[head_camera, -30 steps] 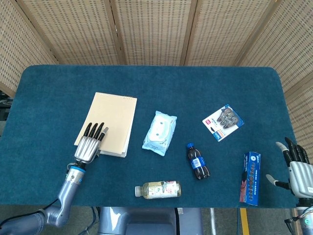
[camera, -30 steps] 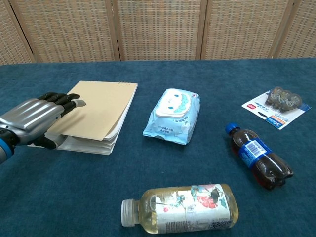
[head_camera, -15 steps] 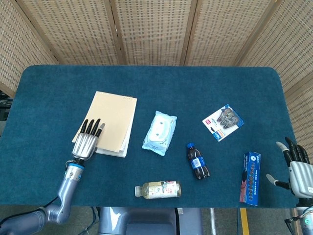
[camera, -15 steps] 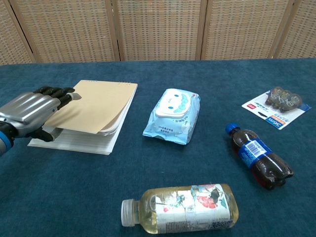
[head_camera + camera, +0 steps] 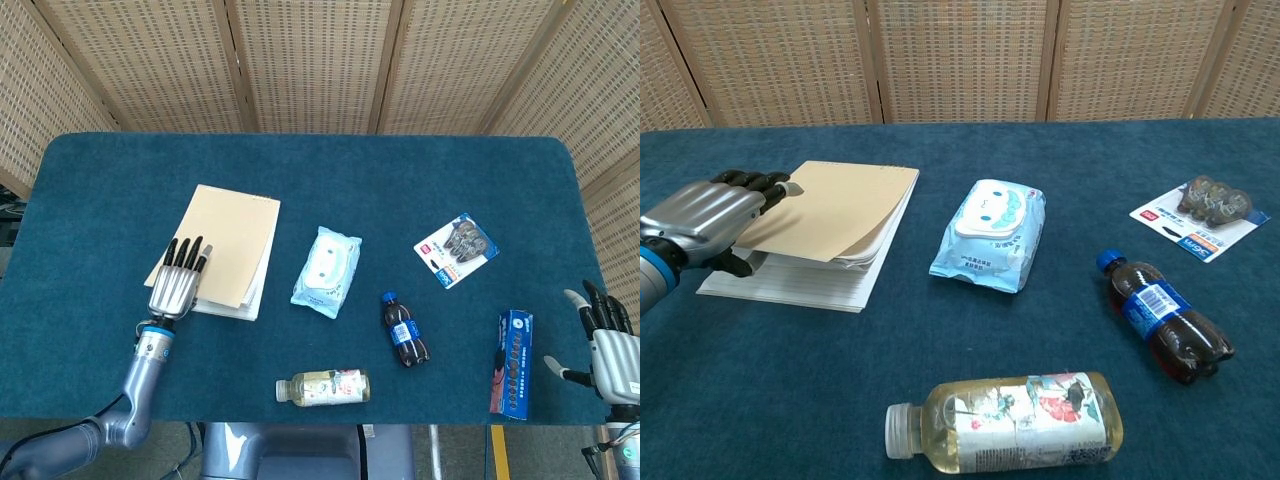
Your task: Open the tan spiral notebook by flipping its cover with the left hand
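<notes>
The tan spiral notebook (image 5: 228, 250) lies at the left centre of the head view on the blue table (image 5: 300, 170), its spiral edge toward the top of the frame. In the chest view its cover (image 5: 835, 215) is lifted clear of the lined pages (image 5: 790, 285) along the near left edge, with a wedge of shadow beneath it. The left hand (image 5: 702, 222) grips that raised corner, fingers (image 5: 750, 182) lying over the top of the cover and the thumb tucked below it. The right hand (image 5: 605, 340) sits at the lower right corner of the head view, off the table edge, fingers spread and holding nothing. Right of the notebook lies a pack of wet wipes (image 5: 327, 271), then a dark cola bottle (image 5: 404, 329) on its side, and a pale drink bottle (image 5: 323, 387) near the bottom edge. A blister pack (image 5: 456, 249) lies at right centre, and a blue box (image 5: 513, 363) lies near the right hand.
</notes>
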Tool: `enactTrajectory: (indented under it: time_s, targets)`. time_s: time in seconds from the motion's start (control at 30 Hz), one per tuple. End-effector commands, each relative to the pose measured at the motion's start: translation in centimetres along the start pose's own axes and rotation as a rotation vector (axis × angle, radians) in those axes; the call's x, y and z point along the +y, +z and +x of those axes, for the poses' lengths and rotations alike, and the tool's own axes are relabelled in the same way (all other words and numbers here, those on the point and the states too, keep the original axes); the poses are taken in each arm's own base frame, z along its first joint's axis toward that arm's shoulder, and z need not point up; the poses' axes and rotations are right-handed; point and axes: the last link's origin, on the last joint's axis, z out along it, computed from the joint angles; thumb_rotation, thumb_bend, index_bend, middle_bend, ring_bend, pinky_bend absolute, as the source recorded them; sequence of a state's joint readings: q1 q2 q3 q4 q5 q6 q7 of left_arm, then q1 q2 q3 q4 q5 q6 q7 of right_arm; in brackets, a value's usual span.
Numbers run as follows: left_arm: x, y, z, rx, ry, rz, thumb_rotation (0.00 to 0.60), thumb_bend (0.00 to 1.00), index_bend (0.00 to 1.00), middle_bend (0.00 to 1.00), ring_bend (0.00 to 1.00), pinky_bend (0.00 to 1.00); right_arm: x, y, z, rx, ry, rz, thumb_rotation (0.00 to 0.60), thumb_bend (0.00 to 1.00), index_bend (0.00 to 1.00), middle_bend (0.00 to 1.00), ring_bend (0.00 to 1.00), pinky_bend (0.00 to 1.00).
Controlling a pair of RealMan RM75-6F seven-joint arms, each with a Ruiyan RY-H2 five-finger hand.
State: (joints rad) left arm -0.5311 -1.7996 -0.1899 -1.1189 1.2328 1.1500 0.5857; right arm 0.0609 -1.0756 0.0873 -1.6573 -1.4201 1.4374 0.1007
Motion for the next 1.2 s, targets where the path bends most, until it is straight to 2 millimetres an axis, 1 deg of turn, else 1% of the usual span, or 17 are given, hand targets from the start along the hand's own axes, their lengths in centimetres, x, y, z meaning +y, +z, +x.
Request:
enactTrajectory:
  time_s: [0.03,0.37,0.57,0.67,0.83,0.97,1.1,1.2]
  targets:
    - [0.0,0.3,0.2,0.008,-0.006,0.008,0.6,0.53,0.0,0.0,0.0,0.0,0.0,0.0,0.0,0.0,0.0,0.0,0.6,0.16,0.11,0.0,0.0,0.0]
    - [-0.2,1.4,0.8,0.004,0.003,0.022,0.6,0.53,0.0,0.0,0.0,0.0,0.0,0.0,0.0,-0.002,0.002,-0.001,0.6,0.16,0.11,0.0,0.0,0.0]
    - [-0.3,1.9,0.8,-0.015,-0.004,0.032,0.6,0.53,0.05,0.0,0.0,0.0,0.0,0.0,0.0,-0.004,0.004,-0.002,0.6,0.16,0.11,0.0,0.0,0.0]
    - [-0.2,2.0,0.9,-0.01,-0.008,0.033,0.6,0.53,0.12,0.0,0.0,0.0,0.0,0.0,0.0,-0.003,0.003,0.0,0.6,0.16,0.11,0.0,0.0,0.0]
    - [-0.1,2.0,1.0,0.008,-0.014,0.033,0.6,0.54,0.33,0.0,0.0,0.0,0.0,0.0,0.0,-0.001,0.003,0.001,0.6,0.16,0.11,0.0,0.0,0.0]
    - [0.0,2.1,1.1,0.022,-0.015,0.034,0.6,0.54,0.43,0.0,0.0,0.0,0.0,0.0,0.0,-0.001,0.003,0.001,0.6,0.16,0.11,0.0,0.0,0.0]
    - [-0.1,2.2,1.3,0.046,-0.019,0.036,0.6,0.55,0.57,0.0,0.0,0.0,0.0,0.0,0.0,-0.001,0.003,0.001,0.6,0.16,0.11,0.0,0.0,0.0]
    - [-0.2,2.2,1.5,0.06,-0.021,0.038,0.6,0.56,0.64,0.0,0.0,0.0,0.0,0.0,0.0,0.0,0.005,0.0,0.6,0.16,0.11,0.0,0.0,0.0]
